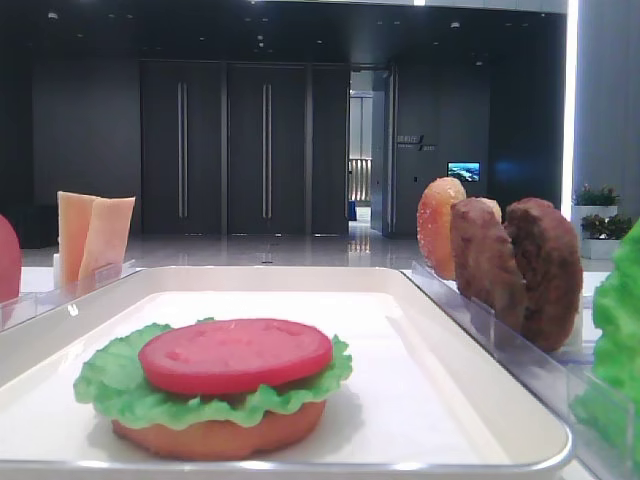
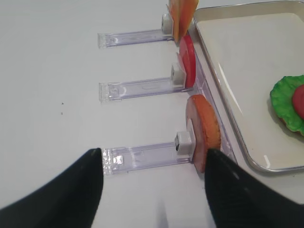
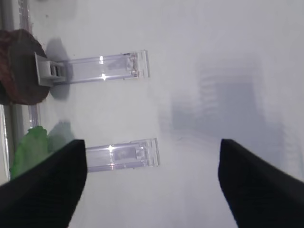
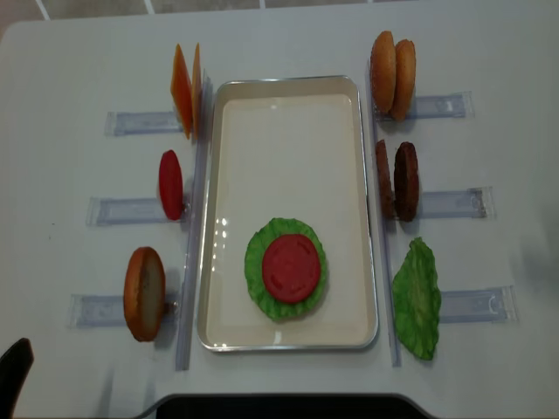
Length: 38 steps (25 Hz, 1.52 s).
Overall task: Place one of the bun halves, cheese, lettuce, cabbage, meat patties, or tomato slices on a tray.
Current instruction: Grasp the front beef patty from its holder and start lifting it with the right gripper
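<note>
The white tray [image 4: 288, 84] lies mid-table. On it a flat bun half [image 1: 215, 432] carries lettuce [image 4: 255, 262] and a tomato slice [image 4: 291, 268]. Left of the tray, racks hold cheese [image 4: 185, 92], a tomato slice [image 4: 170, 185] and a bun half [image 4: 144, 292]. On the right stand two bun halves [image 4: 393, 63], two meat patties [image 4: 397, 181] and a lettuce leaf [image 4: 417, 298]. My left gripper [image 2: 154, 190] is open over the table beside the near bun half [image 2: 204, 130], holding nothing. Over bare table, my right gripper [image 3: 152, 185] is open and empty, right of a patty [image 3: 19, 66] and lettuce [image 3: 28, 147].
Narrow clear plastic racks [image 4: 458, 202] stick out sideways from both long sides of the tray. In the right wrist view two rack ends [image 3: 121, 154] lie between the fingers and the food. A dark part of the left arm [image 4: 13, 375] shows at the front left corner.
</note>
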{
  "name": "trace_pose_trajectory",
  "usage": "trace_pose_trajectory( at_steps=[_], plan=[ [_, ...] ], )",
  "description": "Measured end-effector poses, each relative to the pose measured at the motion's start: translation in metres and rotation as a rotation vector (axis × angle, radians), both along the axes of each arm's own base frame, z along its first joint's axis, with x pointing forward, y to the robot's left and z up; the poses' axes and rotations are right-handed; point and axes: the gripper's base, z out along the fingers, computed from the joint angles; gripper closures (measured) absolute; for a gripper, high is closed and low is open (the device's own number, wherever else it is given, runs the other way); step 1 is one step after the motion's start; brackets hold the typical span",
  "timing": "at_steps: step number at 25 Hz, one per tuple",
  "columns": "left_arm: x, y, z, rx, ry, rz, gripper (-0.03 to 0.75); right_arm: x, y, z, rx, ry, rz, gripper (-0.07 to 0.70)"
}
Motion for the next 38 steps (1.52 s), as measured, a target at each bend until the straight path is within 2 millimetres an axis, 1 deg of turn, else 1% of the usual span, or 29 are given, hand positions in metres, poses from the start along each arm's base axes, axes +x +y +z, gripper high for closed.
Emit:
trace_pose_trajectory(
  at_steps=[4, 6, 11, 16, 19, 23, 26, 31, 34, 38],
  plan=[
    [0.0, 0.0, 0.0, 0.0, 0.0, 0.0, 0.202, 0.029, 0.0, 0.005, 0.001, 0.015, 0.009, 0.091],
    [0.0, 0.0, 0.0, 0.0, 0.0, 0.0, 0.202, 0.04, 0.0, 0.007, -0.001, 0.018, 0.016, 0.092],
    [0.0, 0.0, 0.0, 0.0, 0.0, 0.0, 0.202, 0.061, 0.0, 0.008, -0.012, 0.026, 0.029, 0.092],
    [0.0, 0.0, 0.0, 0.0, 0.0, 0.0, 0.202, 0.072, 0.0, 0.002, -0.015, 0.049, 0.03, 0.092],
    [0.0, 0.0, 0.0, 0.0, 0.0, 0.0, 0.202, 0.073, 0.0, 0.002, -0.004, 0.051, 0.017, 0.092],
    [0.0, 0.0, 0.0, 0.0, 0.0, 0.0, 0.202, 0.073, 0.006, 0.003, 0.046, 0.055, -0.011, 0.092],
    [0.0, 0.0, 0.0, 0.0, 0.0, 0.0, 0.202, 0.074, 0.022, 0.001, 0.065, 0.07, -0.002, 0.092],
    [0.0, 0.0, 0.0, 0.0, 0.0, 0.0, 0.202, 0.076, 0.064, -0.012, 0.089, 0.133, 0.051, 0.092],
    [0.0, 0.0, 0.0, 0.0, 0.0, 0.0, 0.202, 0.076, 0.086, -0.02, 0.094, 0.175, 0.067, 0.092],
    [0.0, 0.0, 0.0, 0.0, 0.0, 0.0, 0.202, 0.076, 0.108, -0.026, 0.095, 0.206, 0.083, 0.092]
  ],
)
